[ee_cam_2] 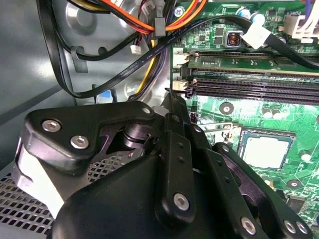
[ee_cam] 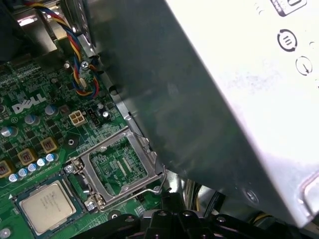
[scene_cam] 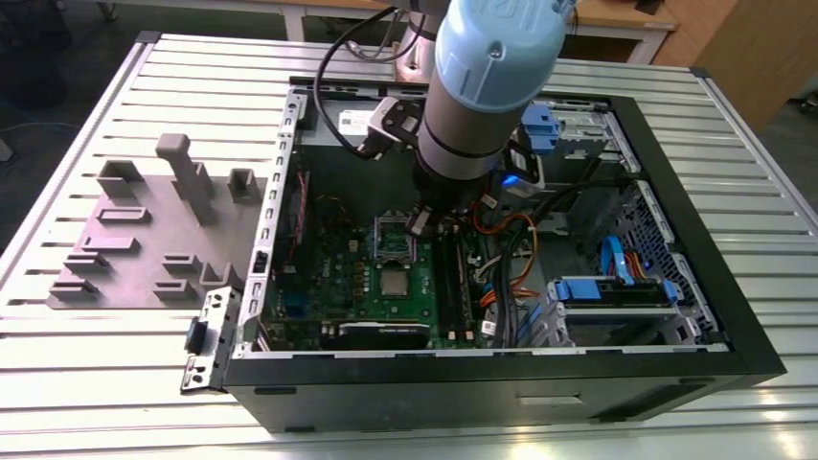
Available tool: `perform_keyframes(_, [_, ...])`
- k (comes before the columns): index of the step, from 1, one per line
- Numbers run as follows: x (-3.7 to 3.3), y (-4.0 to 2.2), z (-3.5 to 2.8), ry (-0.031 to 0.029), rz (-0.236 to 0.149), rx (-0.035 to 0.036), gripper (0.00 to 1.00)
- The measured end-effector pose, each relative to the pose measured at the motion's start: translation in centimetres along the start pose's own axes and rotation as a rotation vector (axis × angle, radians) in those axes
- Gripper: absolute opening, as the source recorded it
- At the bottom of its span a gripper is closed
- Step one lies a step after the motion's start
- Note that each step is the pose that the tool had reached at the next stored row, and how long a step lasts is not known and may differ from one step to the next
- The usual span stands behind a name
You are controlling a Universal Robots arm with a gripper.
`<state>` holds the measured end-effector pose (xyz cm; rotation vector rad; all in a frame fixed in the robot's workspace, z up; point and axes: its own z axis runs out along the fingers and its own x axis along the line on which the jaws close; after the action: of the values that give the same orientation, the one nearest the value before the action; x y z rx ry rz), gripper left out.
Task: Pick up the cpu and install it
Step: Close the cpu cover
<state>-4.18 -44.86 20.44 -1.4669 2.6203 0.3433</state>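
While gripper (scene_cam: pixel 419 226) hovers over raised socket frame (scene_cam: pixel 391 240), cpu (scene_cam: pixel 395 280) sits in socket just beside; fingers shut, empty.

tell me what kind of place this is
Probably a robotics lab or test bench for computer assembly. An open black desktop computer case lies on a ribbed aluminium slotted table, a grey moulded fixture tray sits beside it, and the robot's black gripper hangs above the green motherboard.

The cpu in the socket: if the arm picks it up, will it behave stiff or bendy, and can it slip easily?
The cpu is a flat square with a metal top, so probably stiff. That smooth top and its thin edges suggest it may slip. It sits low in the socket, so little edge seems free to grip.
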Motion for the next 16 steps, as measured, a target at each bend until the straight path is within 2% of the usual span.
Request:
perform_keyframes(10, [0.00,0.04,0.36,-0.0008,0.005,0.0012,0.11])
perform_keyframes(16, [-0.27,0.21,0.51,-0.0022,0.015,0.0033,0.11])
